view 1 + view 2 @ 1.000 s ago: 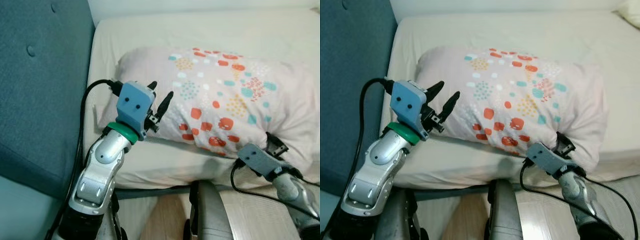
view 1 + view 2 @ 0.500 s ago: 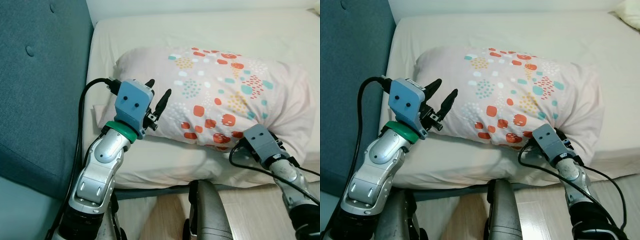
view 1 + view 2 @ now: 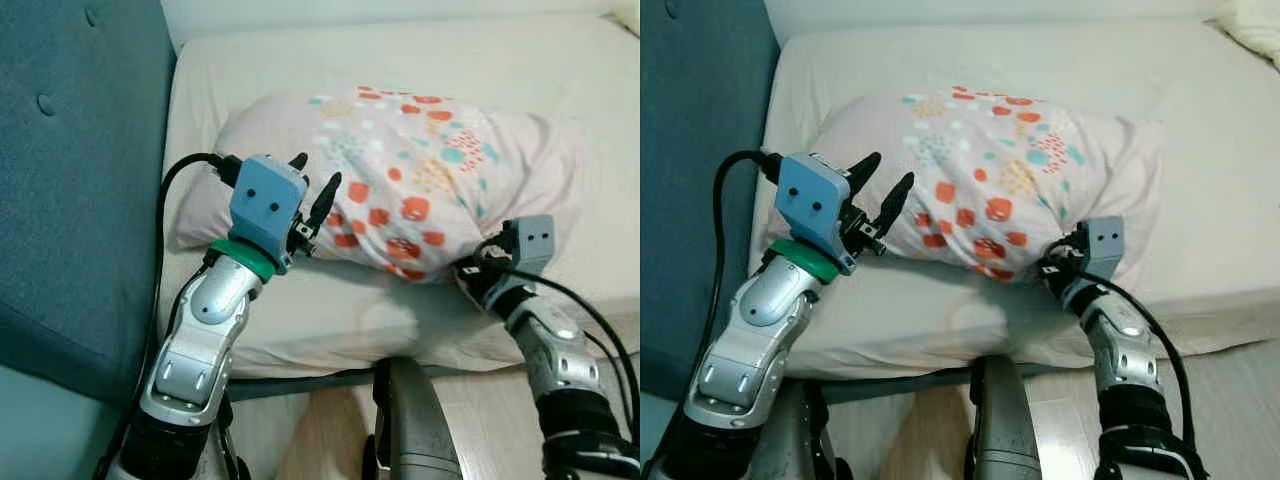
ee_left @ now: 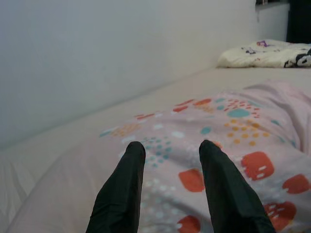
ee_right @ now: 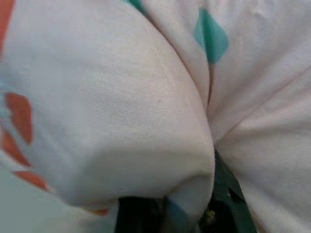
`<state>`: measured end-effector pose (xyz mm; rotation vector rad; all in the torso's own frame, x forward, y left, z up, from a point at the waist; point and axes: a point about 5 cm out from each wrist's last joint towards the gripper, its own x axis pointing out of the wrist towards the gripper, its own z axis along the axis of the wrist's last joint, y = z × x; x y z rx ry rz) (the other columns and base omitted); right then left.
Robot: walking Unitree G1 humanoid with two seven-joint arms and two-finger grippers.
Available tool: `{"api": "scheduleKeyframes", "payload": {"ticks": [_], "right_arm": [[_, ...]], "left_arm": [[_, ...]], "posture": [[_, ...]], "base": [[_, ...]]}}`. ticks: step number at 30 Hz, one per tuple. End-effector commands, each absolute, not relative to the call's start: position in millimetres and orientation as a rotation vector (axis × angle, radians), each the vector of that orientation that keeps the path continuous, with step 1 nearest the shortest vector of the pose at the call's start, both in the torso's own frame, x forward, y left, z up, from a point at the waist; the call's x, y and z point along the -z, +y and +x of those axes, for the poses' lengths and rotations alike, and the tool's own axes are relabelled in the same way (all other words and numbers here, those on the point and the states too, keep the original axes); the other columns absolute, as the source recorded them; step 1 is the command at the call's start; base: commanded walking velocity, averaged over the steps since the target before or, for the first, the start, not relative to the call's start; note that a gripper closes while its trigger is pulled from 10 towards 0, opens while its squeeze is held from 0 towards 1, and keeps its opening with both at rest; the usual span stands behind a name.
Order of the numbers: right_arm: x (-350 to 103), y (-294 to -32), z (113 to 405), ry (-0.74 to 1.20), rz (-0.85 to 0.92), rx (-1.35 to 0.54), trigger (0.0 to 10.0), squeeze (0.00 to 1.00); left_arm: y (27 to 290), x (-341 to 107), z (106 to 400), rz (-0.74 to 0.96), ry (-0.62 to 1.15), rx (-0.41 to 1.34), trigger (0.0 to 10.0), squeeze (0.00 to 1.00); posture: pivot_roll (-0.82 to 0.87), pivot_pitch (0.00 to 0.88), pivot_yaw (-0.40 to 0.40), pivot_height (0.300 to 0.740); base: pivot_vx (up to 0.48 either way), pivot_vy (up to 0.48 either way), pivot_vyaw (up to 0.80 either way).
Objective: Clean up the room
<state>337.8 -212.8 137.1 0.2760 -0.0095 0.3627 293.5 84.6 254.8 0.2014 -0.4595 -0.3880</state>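
Note:
A pale pink pillow [image 3: 420, 190] with orange and teal dots lies across the cream bed [image 3: 330, 320]. My left gripper [image 3: 316, 172] stands open at the pillow's left end, its fingers [image 4: 127, 184] just above the fabric with nothing between them. My right gripper [image 3: 478, 268] is pressed into the pillow's near right edge. In the right wrist view the pillow [image 5: 121, 121] bulges up close, and a fold of its fabric is pinched between the dark fingers [image 5: 141, 213].
A teal padded headboard [image 3: 70, 180] rises along the left of the bed. A second, patterned pillow [image 4: 262, 53] lies at the bed's far end by the white wall. Wooden floor [image 3: 330, 440] runs below the mattress edge.
My right gripper has swung up and leftward with the pillow's edge in it, and the pillow has bunched and shifted left. The left gripper has hardly moved.

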Motion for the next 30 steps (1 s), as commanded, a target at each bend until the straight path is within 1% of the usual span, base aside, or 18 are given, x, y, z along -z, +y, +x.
{"api": "scheduleKeyframes", "payload": {"ticks": [1, 3, 5, 7, 10, 11, 12, 14, 16, 17, 18, 20, 21, 23, 24, 26, 27, 30], "right_arm": [[-182.8, -170.4, 341.5, -0.170, 0.455, -0.620, 0.0, 0.00], [-218.4, -147.1, 340.8, -0.284, 0.622, -0.767, 0.0, 0.00], [-218.4, -147.1, 340.8, -0.284, 0.622, -0.767, 0.0, 0.00], [-234.8, -132.6, 351.7, -0.320, 0.748, -0.822, 0.0, 0.00], [-239.4, -126.7, 355.1, -0.324, 0.794, -0.846, 0.0, 0.00], [-247.4, -107.4, 360.8, -0.318, 0.852, -0.907, 0.0, 0.00], [-247.4, -107.4, 360.8, -0.318, 0.852, -0.907, 0.0, 0.00], [-260.8, -69.8, 360.8, -0.283, 0.885, -1.050, 0.0, 0.00], [-260.8, -69.8, 360.8, -0.283, 0.885, -1.050, 0.0, 0.00], [-283.6, -18.0, 342.8, -0.221, 0.915, -1.326, 0.0, 0.00], [-283.6, -18.0, 342.8, -0.221, 0.915, -1.326, 0.0, 0.00], [-304.4, 17.8, 320.4, -0.185, 0.967, -1.589, 0.0, 0.00], [-309.3, 25.1, 314.8, -0.177, 0.984, -1.659, 0.0, 0.00], [-309.3, 25.1, 314.8, -0.177, 0.984, -1.659, 0.0, 0.00], [-307.1, 38.8, 315.4, -0.123, 1.013, -1.694, 0.0, 0.00], [-307.1, 38.8, 315.4, -0.123, 1.013, -1.694, 0.0, 0.00], [-300.4, 46.3, 319.6, -0.074, 1.009, -1.660, 0.0, 0.00], [-266.1, 60.7, 326.8, 0.074, 0.855, -1.528, 0.0, 0.00]], "left_arm": [[94.1, -281.4, 297.1, 0.196, -0.565, 0.315, 10.0, 0.00], [103.1, -305.8, 299.6, 0.190, -0.649, 0.257, 10.0, 0.00], [103.1, -305.8, 299.6, 0.190, -0.649, 0.257, 10.0, 0.00], [109.5, -323.8, 302.0, 0.197, -0.710, 0.215, 10.0, 0.00], [111.7, -330.0, 302.6, 0.201, -0.732, 0.198, 10.0, 0.00], [117.2, -343.4, 302.9, 0.213, -0.781, 0.158, 10.0, 0.00], [117.2, -343.4, 302.9, 0.213, -0.781, 0.158, 10.0, 0.00], [126.3, -362.4, 302.1, 0.238, -0.853, 0.093, 10.0, 0.00], [126.3, -362.4, 302.1, 0.238, -0.853, 0.093, 10.0, 0.00], [133.7, -380.2, 297.1, 0.281, -0.947, 0.026, 10.0, 0.00], [133.7, -380.2, 297.1, 0.281, -0.947, 0.026, 10.0, 0.00], [136.8, -395.1, 289.8, 0.314, -1.031, -0.021, 10.0, 0.00], [137.2, -399.3, 287.7, 0.321, -1.052, -0.032, 10.0, 0.00], [137.2, -399.3, 287.7, 0.321, -1.052, -0.032, 10.0, 0.00], [132.7, -407.2, 282.9, 0.389, -1.087, 0.022, 10.0, 0.00], [132.7, -407.2, 282.9, 0.389, -1.087, 0.022, 10.0, 0.00], [128.6, -409.0, 281.1, 0.431, -1.091, 0.085, 10.0, 0.00], [121.8, -404.7, 277.8, 0.475, -1.049, 0.235, 10.0, 0.00]], "posture": [[0.05, 0.140, 0.040, 0.551], [0.05, 0.140, 0.042, 0.551], [0.05, 0.140, 0.042, 0.551], [0.05, 0.135, 0.043, 0.551], [0.05, 0.133, 0.043, 0.551], [0.06, 0.128, 0.041, 0.551], [0.06, 0.128, 0.041, 0.551], [0.06, 0.126, 0.042, 0.551], [0.06, 0.126, 0.042, 0.551], [0.06, 0.120, 0.038, 0.551], [0.06, 0.120, 0.038, 0.551], [0.07, 0.118, 0.032, 0.551], [0.08, 0.118, 0.031, 0.551], [0.08, 0.118, 0.031, 0.551], [0.09, 0.115, 0.021, 0.551], [0.09, 0.115, 0.021, 0.551], [0.09, 0.114, 0.018, 0.551], [0.10, 0.117, 0.013, 0.551]], "base": [[0.000, 0.000, 0.00], [0.000, 0.000, 0.00], [0.000, 0.000, 0.00], [0.000, 0.000, 0.00], [0.000, 0.000, 0.00], [0.000, 0.000, 0.00], [0.000, 0.000, 0.00], [0.000, 0.000, 0.00], [0.000, 0.000, 0.00], [0.000, 0.000, 0.00], [0.000, 0.000, 0.00], [0.000, 0.000, 0.00], [0.000, 0.000, 0.00], [0.000, 0.000, 0.00], [0.000, 0.000, 0.00], [0.000, 0.000, 0.00], [0.000, 0.000, 0.00], [0.000, 0.000, 0.00]]}}
